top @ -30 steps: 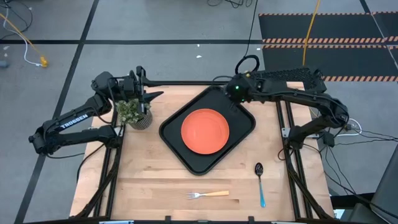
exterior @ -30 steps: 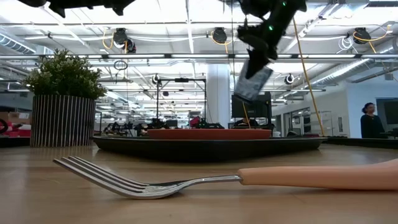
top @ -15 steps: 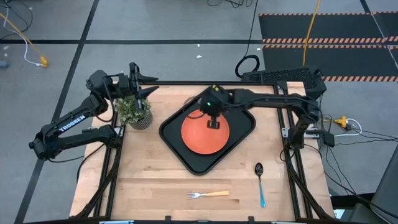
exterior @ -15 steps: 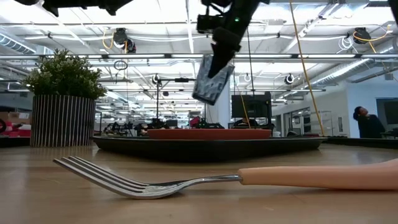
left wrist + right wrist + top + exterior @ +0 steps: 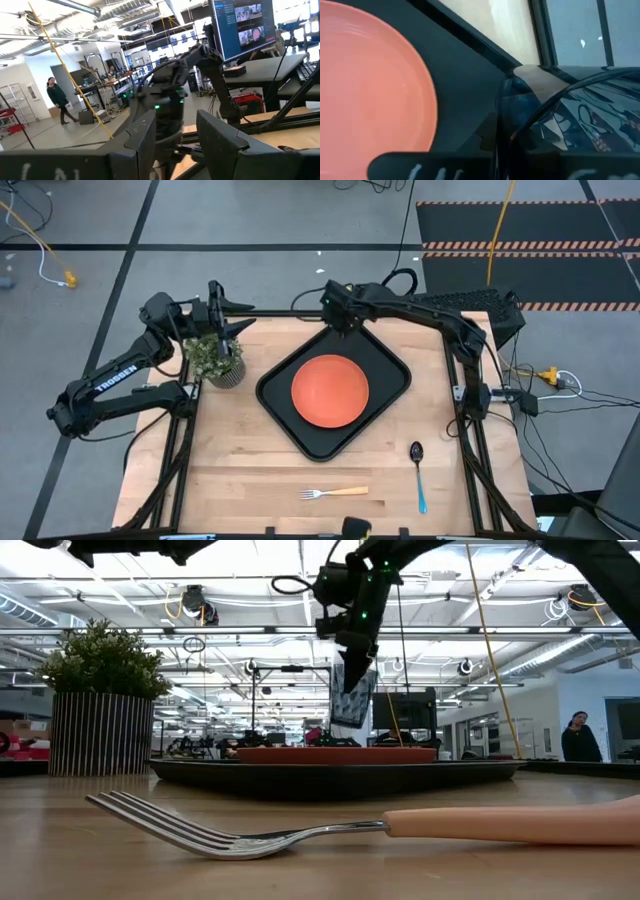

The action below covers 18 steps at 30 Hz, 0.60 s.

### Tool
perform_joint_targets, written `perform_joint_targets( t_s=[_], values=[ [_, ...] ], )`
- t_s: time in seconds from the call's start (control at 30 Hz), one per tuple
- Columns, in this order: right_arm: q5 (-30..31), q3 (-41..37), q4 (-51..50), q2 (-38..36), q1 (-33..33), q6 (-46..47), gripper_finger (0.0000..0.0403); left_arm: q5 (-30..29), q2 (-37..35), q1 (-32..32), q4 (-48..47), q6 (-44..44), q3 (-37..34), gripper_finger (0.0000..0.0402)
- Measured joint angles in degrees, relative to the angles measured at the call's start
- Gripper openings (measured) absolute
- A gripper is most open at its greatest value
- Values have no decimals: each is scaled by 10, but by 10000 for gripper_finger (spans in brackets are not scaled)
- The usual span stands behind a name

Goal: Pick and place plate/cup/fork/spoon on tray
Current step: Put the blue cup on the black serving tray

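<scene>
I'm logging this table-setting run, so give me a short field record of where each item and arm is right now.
tray: black tray at the table's middle, set at an angle
plate: orange plate lying on the tray
fork: fork on the bare wood near the front edge
spoon: spoon on the wood, off the tray's right corner
plant: potted plant left of the tray
right gripper: right gripper above the tray's far corner, holding the cup
left gripper: left gripper open, raised near the plant
</scene>
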Motion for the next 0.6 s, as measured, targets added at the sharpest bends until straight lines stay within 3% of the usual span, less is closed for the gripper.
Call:
perform_joint_targets(
  t_s=[0.3,0.6],
  values=[
    [-41,-4,20,5,-17,5,0,0,0,10,-4,-5,0,145],
    [-71,-5,110,5,80,2,0,0,0,10,-2,-5,0,145]
  ],
)
